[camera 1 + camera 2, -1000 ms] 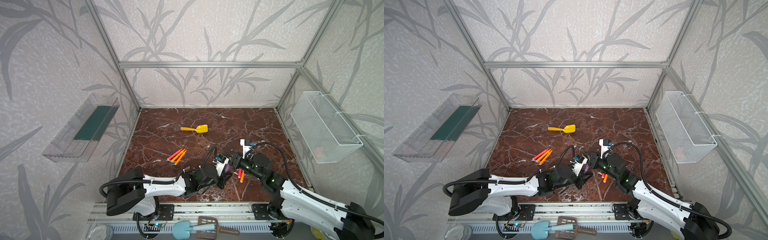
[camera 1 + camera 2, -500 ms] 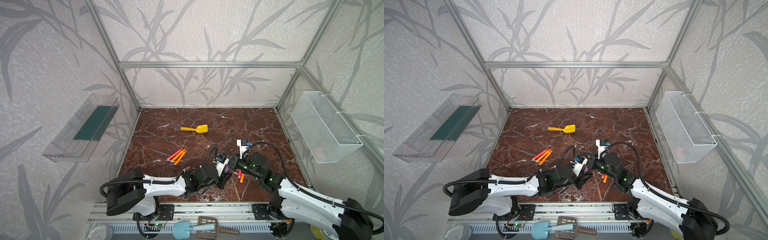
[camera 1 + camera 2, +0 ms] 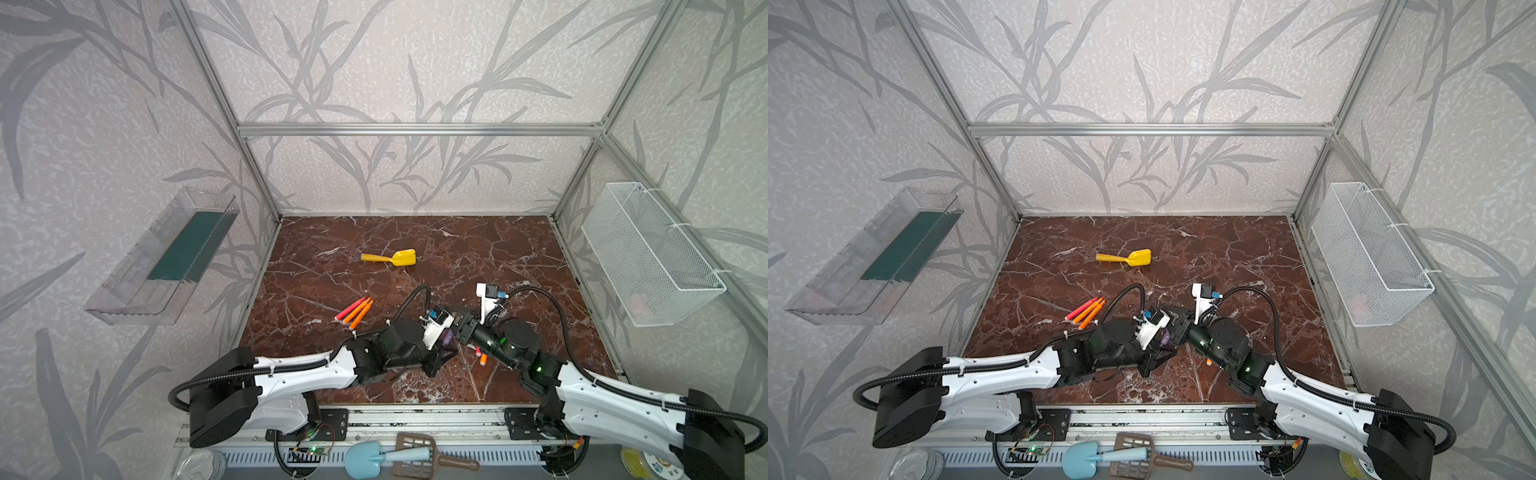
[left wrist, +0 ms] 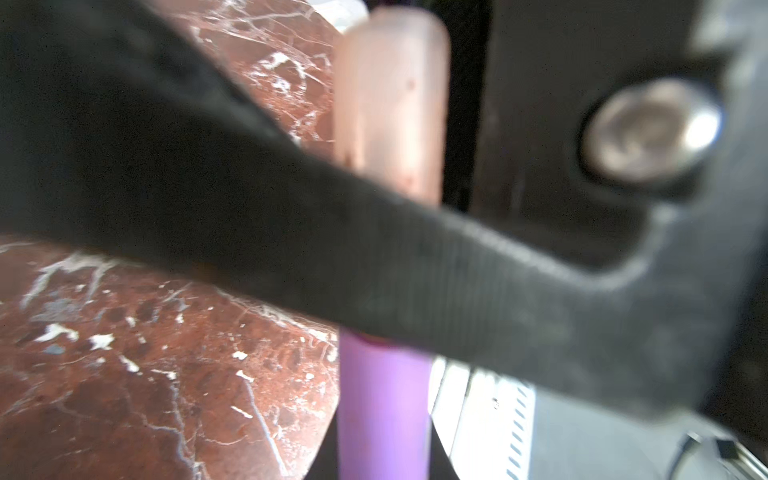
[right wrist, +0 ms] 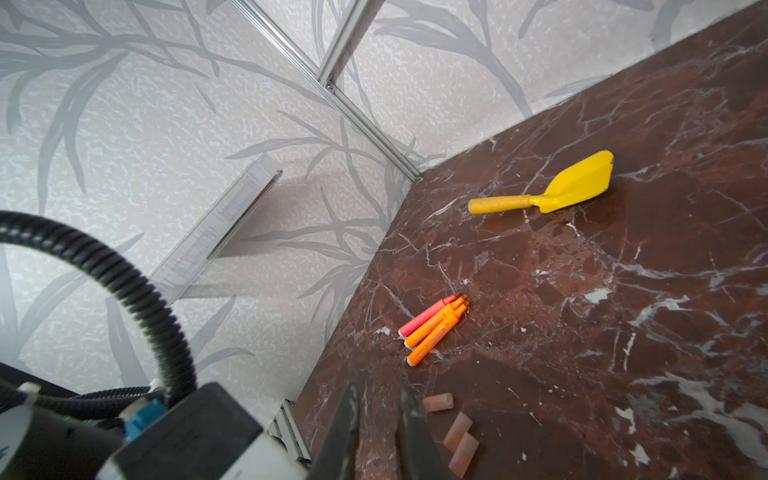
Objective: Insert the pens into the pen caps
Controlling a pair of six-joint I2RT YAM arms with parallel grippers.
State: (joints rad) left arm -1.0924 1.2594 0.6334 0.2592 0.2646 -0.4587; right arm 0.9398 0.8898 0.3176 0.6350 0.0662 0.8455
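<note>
Red-brown marble (image 3: 478, 249) veined in white floors the cell, with grey leaf-patterned walls (image 3: 395, 75) around it. The left gripper (image 3: 445, 341) is clamped on a slim purple marker pen (image 4: 382, 409). One black finger (image 4: 374, 266) crosses the barrel. Past it a short translucent pinkish-tan plastic cap (image 4: 390, 104) stands in line with the pen, their joint hidden. The right gripper (image 5: 377, 395) sits nose to nose with the left, jaws drawn together; whether they nip the cap I cannot tell. Both grippers are on the robot's side of the yellow plastic toy shovel (image 3: 392, 258), slightly to its right. Three loose caps (image 5: 457, 427) of the same kind lie by the left arm. A pair of pens (image 3: 483, 360), one pink-red and one orange, lies farther from the shovel, by the right arm (image 3: 615, 401). A trio of pens (image 3: 355, 311), one pink-red and two orange, lies bunched and touching, robot-side and left of the shovel.
</note>
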